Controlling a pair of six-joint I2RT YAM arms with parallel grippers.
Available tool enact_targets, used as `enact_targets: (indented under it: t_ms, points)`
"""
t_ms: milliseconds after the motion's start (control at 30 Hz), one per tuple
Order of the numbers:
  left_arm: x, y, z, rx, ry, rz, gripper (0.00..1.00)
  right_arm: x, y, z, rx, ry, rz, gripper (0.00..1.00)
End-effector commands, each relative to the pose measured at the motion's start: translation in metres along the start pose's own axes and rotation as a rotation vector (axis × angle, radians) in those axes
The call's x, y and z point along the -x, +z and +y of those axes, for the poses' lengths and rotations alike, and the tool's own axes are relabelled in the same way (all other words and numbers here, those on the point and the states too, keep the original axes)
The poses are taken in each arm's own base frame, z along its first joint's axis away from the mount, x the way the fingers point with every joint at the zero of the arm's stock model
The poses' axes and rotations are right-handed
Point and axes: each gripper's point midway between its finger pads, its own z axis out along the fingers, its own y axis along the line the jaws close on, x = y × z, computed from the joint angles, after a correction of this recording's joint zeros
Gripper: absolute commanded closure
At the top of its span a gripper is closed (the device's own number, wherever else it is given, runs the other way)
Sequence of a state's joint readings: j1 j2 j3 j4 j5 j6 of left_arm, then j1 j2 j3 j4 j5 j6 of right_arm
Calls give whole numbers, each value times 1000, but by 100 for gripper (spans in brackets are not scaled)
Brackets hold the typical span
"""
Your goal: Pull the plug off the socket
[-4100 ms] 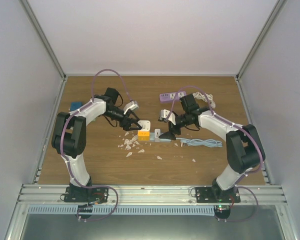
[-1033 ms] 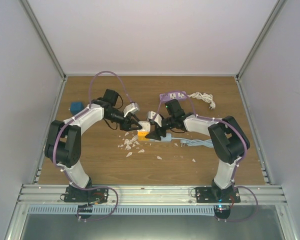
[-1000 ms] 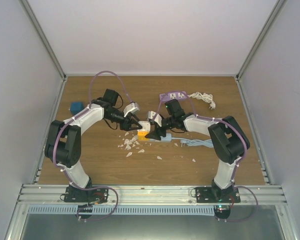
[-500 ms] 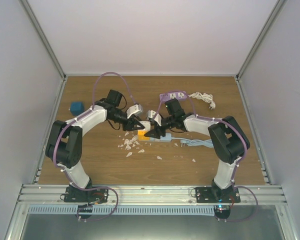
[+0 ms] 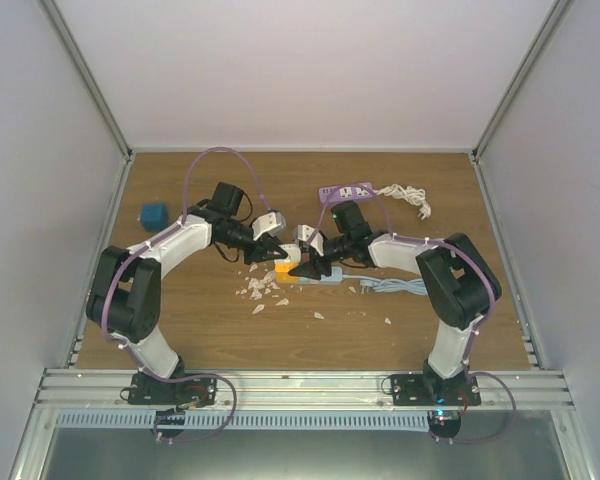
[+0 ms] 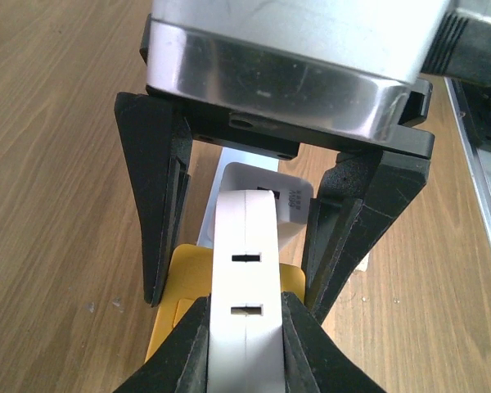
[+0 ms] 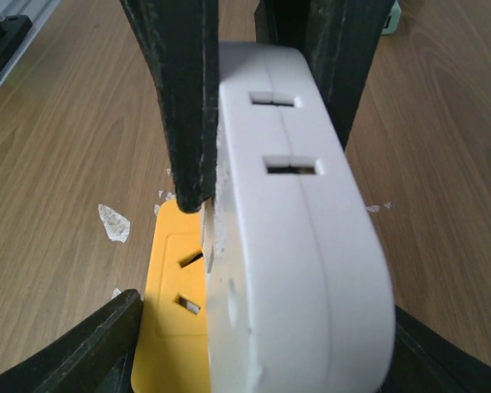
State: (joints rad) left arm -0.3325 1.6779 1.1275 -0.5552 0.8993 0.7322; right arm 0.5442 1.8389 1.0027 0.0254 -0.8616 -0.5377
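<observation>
Left gripper (image 6: pixel 245 304) jaws are clamped on the white plug (image 7: pixel 303 205), which stands on the yellow socket (image 7: pixel 173 286) in the middle of the wooden table (image 5: pixel 180 320). The right gripper (image 7: pixel 266 311) meets it from the right, jaws closed on the sides of the socket, below the plug. The socket sits at the left end of a pale power strip (image 5: pixel 328 277); white scraps (image 5: pixel 258 290) lie just near-left of it — a blue block (image 5: pixel 153 214) well off to the far left

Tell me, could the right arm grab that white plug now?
No: the right end effector holds the yellow socket between its fingers and would have to let go first; the left end effector clamps the white plug.
</observation>
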Motion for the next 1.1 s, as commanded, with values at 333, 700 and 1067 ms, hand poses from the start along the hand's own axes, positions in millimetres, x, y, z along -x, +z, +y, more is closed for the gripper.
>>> enact_targets:
  t_ms: [333, 700, 1067]
  points:
    - [44, -21, -26, -37, 126, -136, 88, -29, 2, 3, -40, -12, 79, 51]
    - [50, -24, -28, -41, 130, -142, 91, -33, 2, 6, -32, -7, 83, 52]
    - [52, -26, -27, -40, 129, -139, 92, -33, 1, 9, -29, -13, 81, 51]
